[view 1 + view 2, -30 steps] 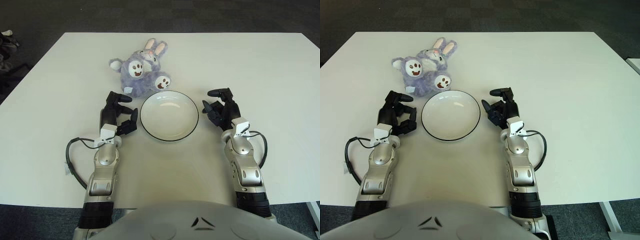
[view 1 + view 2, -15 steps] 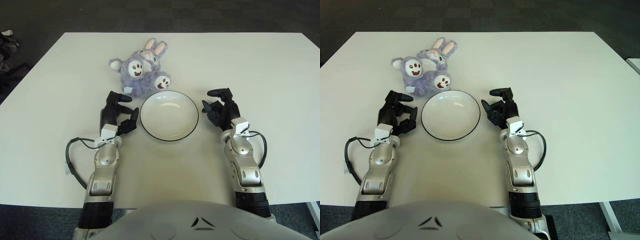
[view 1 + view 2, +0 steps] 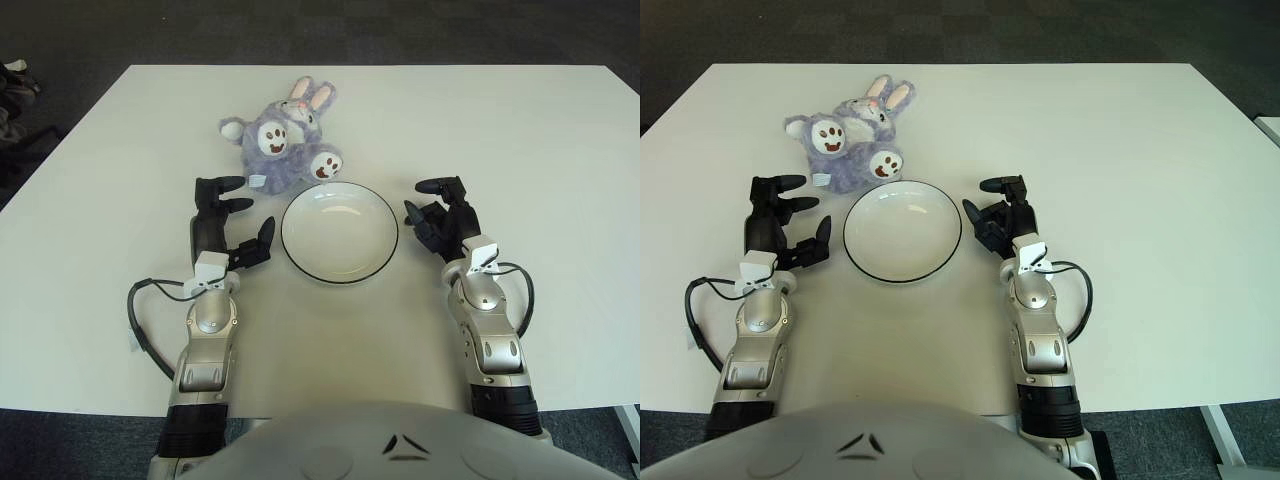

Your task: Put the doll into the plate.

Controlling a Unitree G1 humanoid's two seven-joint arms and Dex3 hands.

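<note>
A white table (image 3: 560, 150) fills most of the view, seen from above and in front by a robot whose 2 arms reach forward onto it. Near the middle of the table sits a round white plate (image 3: 339, 231) with a thin dark rim; it holds nothing. Just beyond the plate, toward its far left edge, lies the doll (image 3: 283, 147), a soft purple rabbit on its back with 2 pink-lined ears pointing away from the robot and 2 white foot soles with brown paw marks facing up. 1 of its feet comes very close to the plate's far rim, and whether the 2 touch cannot be told. The doll is on the table, outside the plate. The left hand (image 3: 222, 226) shows to the left of the plate and just on the near side of the doll, touching neither. Its 3 dark fingers (image 3: 222, 184) are spread apart and grasp nothing, 2 pointing right toward the doll's side and 1 lower down pointing toward the plate. The right hand (image 3: 442, 222) shows to the right of the plate, close to its rim, with its fingers loosely parted and grasping nothing. A black cable (image 3: 140, 320) loops beside the left forearm, and another loops by the right forearm.
</note>
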